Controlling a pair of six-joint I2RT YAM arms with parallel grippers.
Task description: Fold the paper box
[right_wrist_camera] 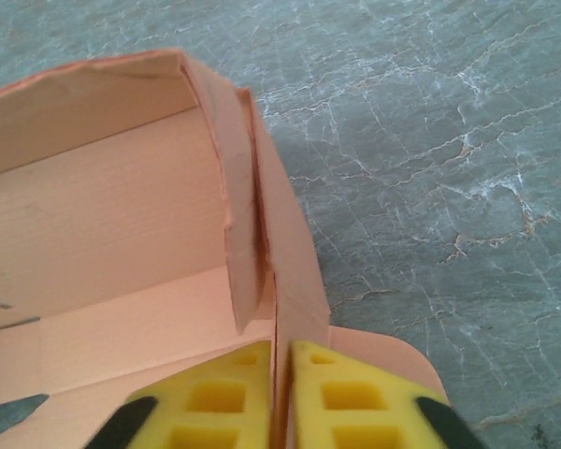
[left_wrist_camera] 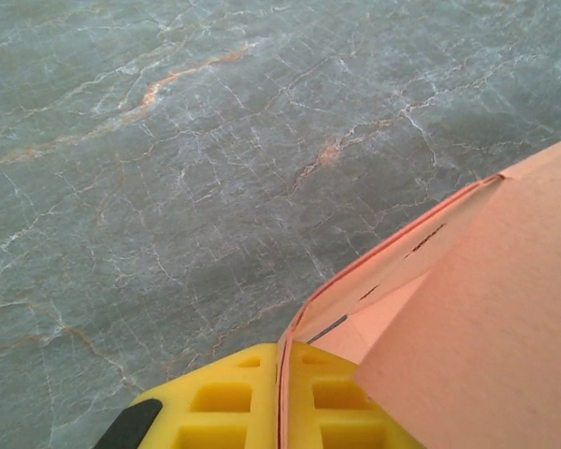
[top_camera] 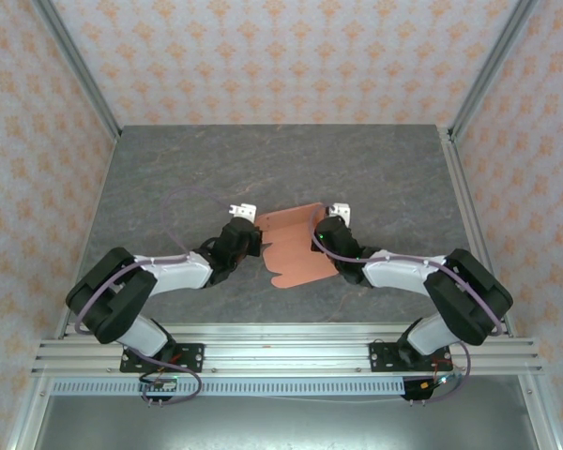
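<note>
The paper box [top_camera: 296, 248] is salmon-orange cardboard, partly folded, lying mid-table between the two arms. My left gripper [top_camera: 258, 242] is at the box's left edge. In the left wrist view its yellow fingers [left_wrist_camera: 234, 402] are shut on a thin upright wall of the box [left_wrist_camera: 477, 309], and the gripper [left_wrist_camera: 282, 354] has the sheet pinched in its seam. My right gripper [top_camera: 325, 236] is at the box's right side. In the right wrist view the gripper [right_wrist_camera: 282, 351] clasps the box's raised side wall [right_wrist_camera: 280, 234] between its pads, with the open inside of the box [right_wrist_camera: 103, 206] to the left.
The grey marbled tabletop [top_camera: 263, 159] stretches bare behind and beside the box. Patterned walls with aluminium posts [top_camera: 75, 66] enclose the back and sides. The arms' mounting rail [top_camera: 281, 352] runs along the near edge.
</note>
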